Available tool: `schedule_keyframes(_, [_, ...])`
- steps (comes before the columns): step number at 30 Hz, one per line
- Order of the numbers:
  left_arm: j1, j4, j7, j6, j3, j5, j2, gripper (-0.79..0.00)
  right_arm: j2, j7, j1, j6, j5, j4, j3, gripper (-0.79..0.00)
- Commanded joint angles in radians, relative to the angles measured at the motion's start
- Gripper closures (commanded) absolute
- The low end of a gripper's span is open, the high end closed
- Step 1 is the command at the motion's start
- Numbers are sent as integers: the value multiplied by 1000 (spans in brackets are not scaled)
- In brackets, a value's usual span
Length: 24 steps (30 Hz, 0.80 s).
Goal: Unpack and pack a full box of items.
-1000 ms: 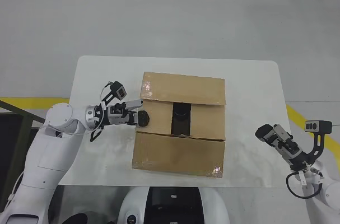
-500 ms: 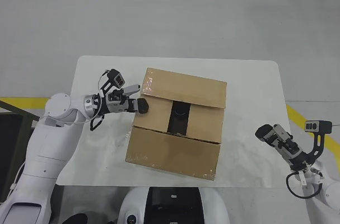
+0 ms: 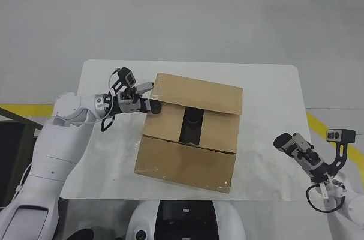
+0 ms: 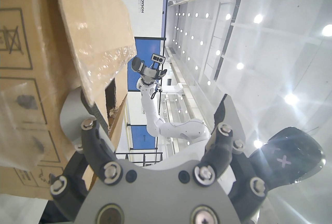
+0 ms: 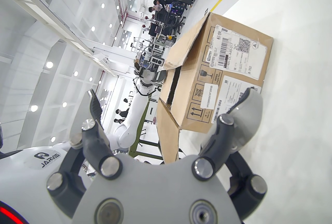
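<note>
The left gripper (image 3: 153, 107) is sitting at the far left corner of the cardboard box (image 3: 187, 141), its jaws spread wide and clamping nothing. In the left wrist view, 1 of its fingers (image 4: 75, 105) is lying under the corner of the far flap (image 3: 196, 95), seemingly touching the cardboard edge, while the other finger is standing clear in open air.

The right gripper (image 3: 282, 142) is hanging over the right part of the white table (image 3: 98, 78), apart from the box's right side. Its jaws are also released and empty, and they are pointing toward the box wall that is carrying several printed labels (image 5: 233, 54).

The box is resting near the middle of the table, turned slightly out of line with the table's edges. Of its 2 long flaps, the far flap is leaning inward over the far part of the box top, and the near flap (image 3: 184, 165) is sloping out toward the near edge of the table. The 2 short inner flaps, the left inner flap (image 3: 164, 126) and the right inner flap (image 3: 220, 129), are lying folded in over the opening. A dark gap (image 3: 192, 126) is showing between them. Something dark is lying inside it, but it cannot be identified.
</note>
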<state>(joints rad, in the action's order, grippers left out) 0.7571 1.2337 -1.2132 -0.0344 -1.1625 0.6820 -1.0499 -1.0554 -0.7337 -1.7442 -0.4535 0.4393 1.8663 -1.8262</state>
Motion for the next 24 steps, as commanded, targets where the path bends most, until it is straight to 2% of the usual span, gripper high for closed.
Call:
schedule_keyframes(1, [-28, -20, 3, -12, 14, 5, -7, -785, 0, 0, 0, 0, 0, 0, 0, -785])
schedule_keyframes(11, [-158, -135, 23, -87, 68, 43, -43, -785, 0, 0, 0, 0, 0, 0, 0, -785])
schedule_keyframes(24, [-332, -347, 53, -184, 147, 104, -109, -785, 0, 0, 0, 0, 0, 0, 0, -785])
